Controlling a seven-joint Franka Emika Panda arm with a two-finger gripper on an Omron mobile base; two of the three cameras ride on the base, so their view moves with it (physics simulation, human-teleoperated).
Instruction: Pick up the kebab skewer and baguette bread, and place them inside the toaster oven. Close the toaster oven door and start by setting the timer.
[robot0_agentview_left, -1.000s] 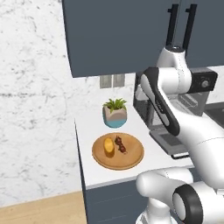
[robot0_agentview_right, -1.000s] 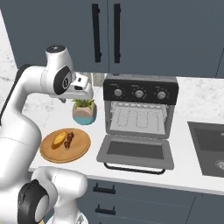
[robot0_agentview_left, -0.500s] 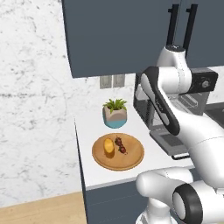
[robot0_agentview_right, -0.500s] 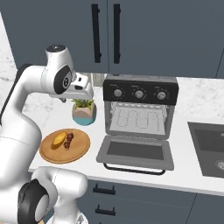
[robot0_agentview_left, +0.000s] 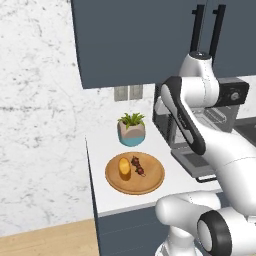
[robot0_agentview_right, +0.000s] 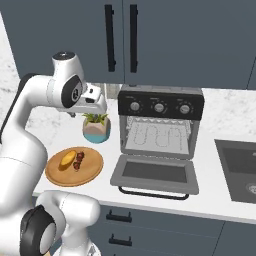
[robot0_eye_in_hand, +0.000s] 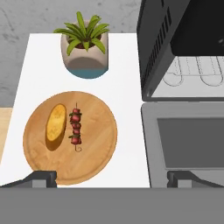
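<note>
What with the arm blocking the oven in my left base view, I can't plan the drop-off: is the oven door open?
Observer: Yes. In the right base view the toaster oven door is folded down flat in front of the toaster oven.
Operator: Anything on the rack?
Observer: No, the wire rack inside is bare.
Operator: And the gripper?
Observer: In the hand view the gripper is open and holds nothing. It looks down on the wooden plate, where the kebab skewer lies beside the baguette bread.
</note>
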